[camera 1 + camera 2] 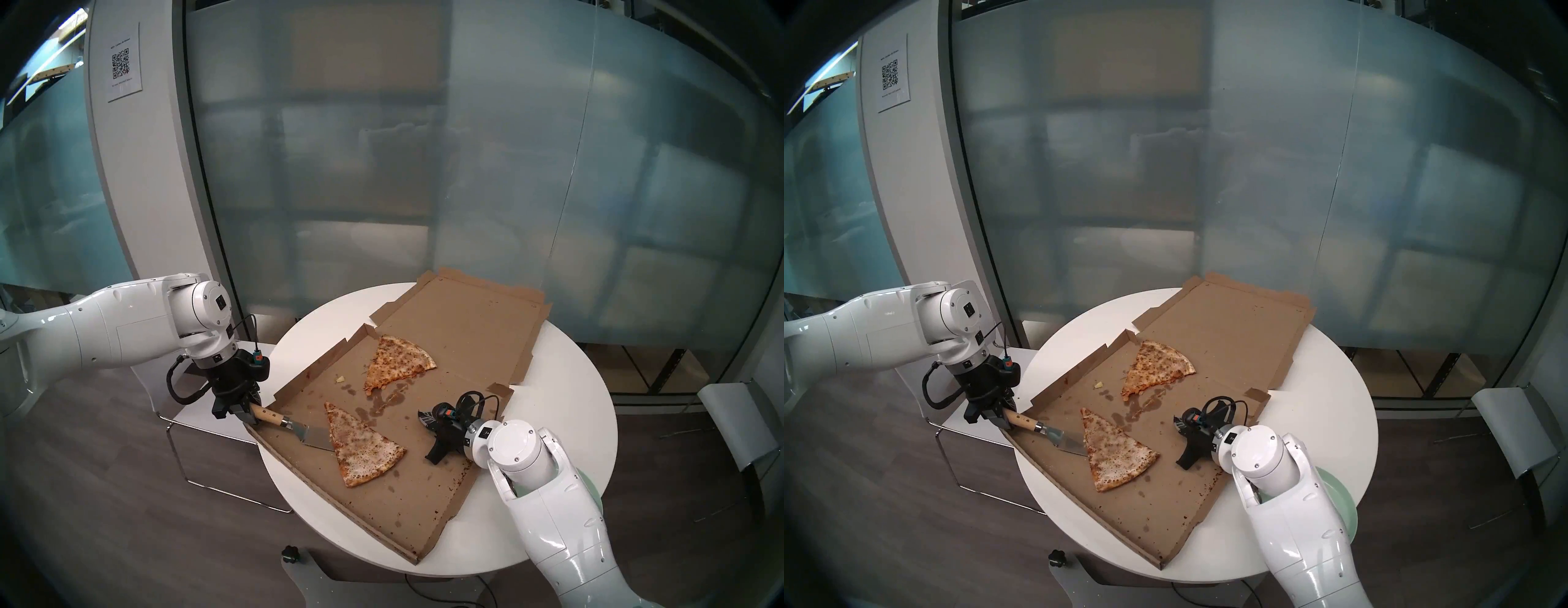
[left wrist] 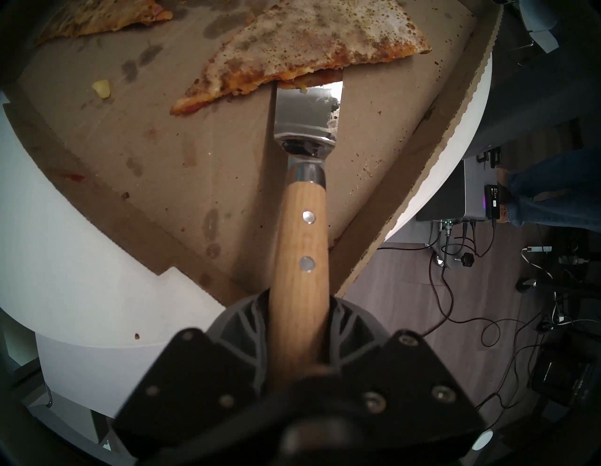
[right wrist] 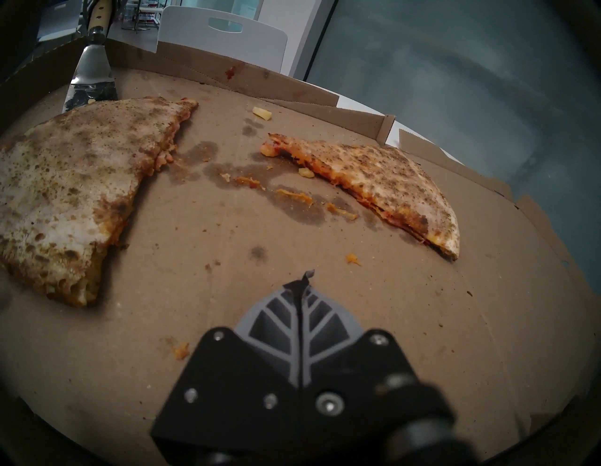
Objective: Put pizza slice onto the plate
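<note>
The pizza slice (image 1: 360, 441) (image 1: 1117, 452), long, pale and brown-speckled, lies flat in the near left part of the open pizza box (image 1: 403, 513). My left gripper (image 1: 248, 414) (image 2: 299, 302) is shut on the wooden handle of a metal spatula (image 1: 312, 437) (image 2: 300, 227). The blade's front edge is tucked under the slice's left edge (image 2: 309, 42). My right gripper (image 1: 424, 418) (image 3: 300, 286) is shut and empty, low over the cardboard to the right of the slice (image 3: 65, 182). The mint-green plate (image 1: 1337, 499) sits at the table's right edge, mostly hidden behind my right arm.
A shorter, more orange slice (image 1: 399, 361) (image 3: 374, 185) lies farther back in the box, among grease stains and crumbs. The box's lid (image 1: 466, 322) lies flat on the round white table (image 1: 564, 424). White chairs stand at left (image 1: 199, 418) and right (image 1: 729, 424).
</note>
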